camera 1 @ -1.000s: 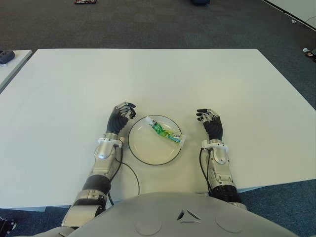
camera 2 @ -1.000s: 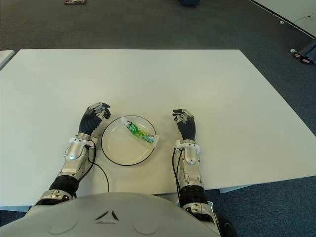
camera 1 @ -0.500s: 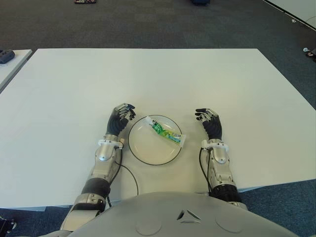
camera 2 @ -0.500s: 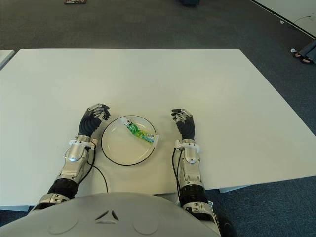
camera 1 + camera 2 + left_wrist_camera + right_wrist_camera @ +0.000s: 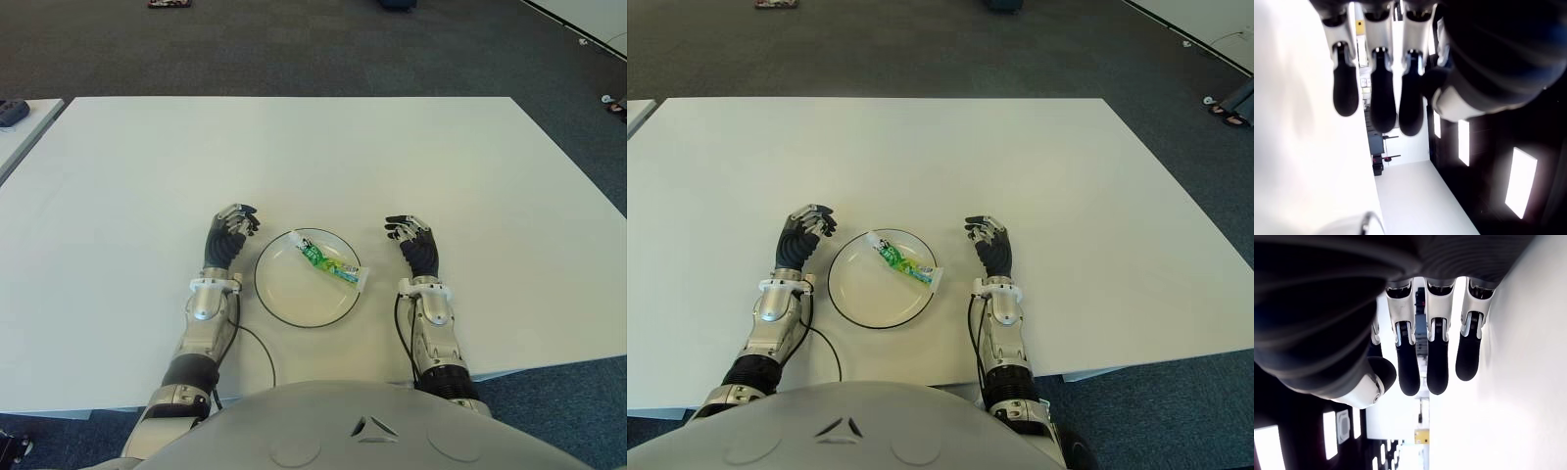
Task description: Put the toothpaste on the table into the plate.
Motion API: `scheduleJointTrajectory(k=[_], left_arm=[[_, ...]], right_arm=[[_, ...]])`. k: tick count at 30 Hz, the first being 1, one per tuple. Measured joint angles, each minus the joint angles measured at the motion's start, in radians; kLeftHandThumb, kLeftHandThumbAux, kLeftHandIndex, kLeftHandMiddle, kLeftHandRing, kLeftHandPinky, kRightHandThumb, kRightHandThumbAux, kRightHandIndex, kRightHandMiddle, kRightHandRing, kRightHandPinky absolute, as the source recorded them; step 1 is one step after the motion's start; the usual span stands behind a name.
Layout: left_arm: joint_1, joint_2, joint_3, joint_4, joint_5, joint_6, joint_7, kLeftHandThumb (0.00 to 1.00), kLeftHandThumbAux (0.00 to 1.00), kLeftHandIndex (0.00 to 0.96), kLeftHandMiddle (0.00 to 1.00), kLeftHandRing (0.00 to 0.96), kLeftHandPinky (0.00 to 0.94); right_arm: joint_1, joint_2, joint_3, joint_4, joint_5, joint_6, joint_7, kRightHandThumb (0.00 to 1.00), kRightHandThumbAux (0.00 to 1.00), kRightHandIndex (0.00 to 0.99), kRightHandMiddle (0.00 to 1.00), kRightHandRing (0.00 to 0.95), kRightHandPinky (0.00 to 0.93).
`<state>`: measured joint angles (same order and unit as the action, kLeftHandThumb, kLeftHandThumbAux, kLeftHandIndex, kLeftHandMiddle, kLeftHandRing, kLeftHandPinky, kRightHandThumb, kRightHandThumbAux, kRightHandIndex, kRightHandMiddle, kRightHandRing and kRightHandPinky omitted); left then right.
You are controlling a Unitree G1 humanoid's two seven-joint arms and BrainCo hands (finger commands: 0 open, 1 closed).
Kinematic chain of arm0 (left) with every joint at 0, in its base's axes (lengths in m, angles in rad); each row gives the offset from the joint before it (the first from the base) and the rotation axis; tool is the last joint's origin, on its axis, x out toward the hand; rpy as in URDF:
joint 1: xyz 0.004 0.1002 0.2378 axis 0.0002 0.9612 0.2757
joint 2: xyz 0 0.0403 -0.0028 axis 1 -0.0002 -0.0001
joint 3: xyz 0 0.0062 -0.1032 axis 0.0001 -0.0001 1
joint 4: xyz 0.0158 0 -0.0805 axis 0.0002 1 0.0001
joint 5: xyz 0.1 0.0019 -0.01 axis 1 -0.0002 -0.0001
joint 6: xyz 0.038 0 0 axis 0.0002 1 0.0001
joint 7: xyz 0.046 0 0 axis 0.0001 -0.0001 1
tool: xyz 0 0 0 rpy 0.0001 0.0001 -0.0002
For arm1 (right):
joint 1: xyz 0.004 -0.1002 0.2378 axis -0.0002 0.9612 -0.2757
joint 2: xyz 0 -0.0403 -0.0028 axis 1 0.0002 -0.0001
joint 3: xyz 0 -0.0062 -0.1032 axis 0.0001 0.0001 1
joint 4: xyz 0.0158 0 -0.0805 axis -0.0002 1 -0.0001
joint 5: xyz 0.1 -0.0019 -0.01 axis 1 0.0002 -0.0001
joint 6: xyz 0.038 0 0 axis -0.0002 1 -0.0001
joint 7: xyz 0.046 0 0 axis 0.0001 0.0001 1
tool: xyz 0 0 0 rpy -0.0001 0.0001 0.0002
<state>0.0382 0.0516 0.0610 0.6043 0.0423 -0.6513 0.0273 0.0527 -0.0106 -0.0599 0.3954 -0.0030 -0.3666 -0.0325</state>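
I see the toothpaste lying diagonally in the plate between both hands; left hand and right hand fingers loose, holding nothing.

Looks like office/lab space: big white table, dark grey carpet tiles, another white table at left edge.

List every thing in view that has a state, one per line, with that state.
toothpaste: lying in the plate, its flat end over the rim on the right robot hand's side, held by no hand.
plate: flat on the table, holding the toothpaste.
left robot hand: left of the plate, fingers relaxed, empty.
right robot hand: right of the plate, fingers relaxed, empty.
table: white top, bearing the plate.
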Motion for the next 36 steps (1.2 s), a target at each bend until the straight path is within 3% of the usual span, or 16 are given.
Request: scheduleJointTrajectory(k=[17,29,36], left_arm=[[-0.050,-0.003,0.045,0.090,-0.013,-0.131,0.085,0.703,0.718,0.434,0.580,0.578,0.566],[-0.071,-0.012,0.063,0.129,-0.074,-0.134,0.064,0.707,0.719,0.434,0.579,0.584,0.592],[-0.071,-0.009,0.061,0.130,-0.084,-0.129,0.039,0.706,0.719,0.433,0.556,0.566,0.561]], right_arm=[[-0.005,-0.002,0.003,0.009,-0.003,0.000,0.003,0.690,0.740,0.414,0.391,0.372,0.378],[-0.011,-0.002,0.004,0.016,-0.009,0.000,0.001,0.691,0.740,0.413,0.387,0.365,0.376],[-0.012,0.000,0.005,0.017,-0.015,0.000,-0.010,0.690,0.740,0.413,0.384,0.365,0.380]])
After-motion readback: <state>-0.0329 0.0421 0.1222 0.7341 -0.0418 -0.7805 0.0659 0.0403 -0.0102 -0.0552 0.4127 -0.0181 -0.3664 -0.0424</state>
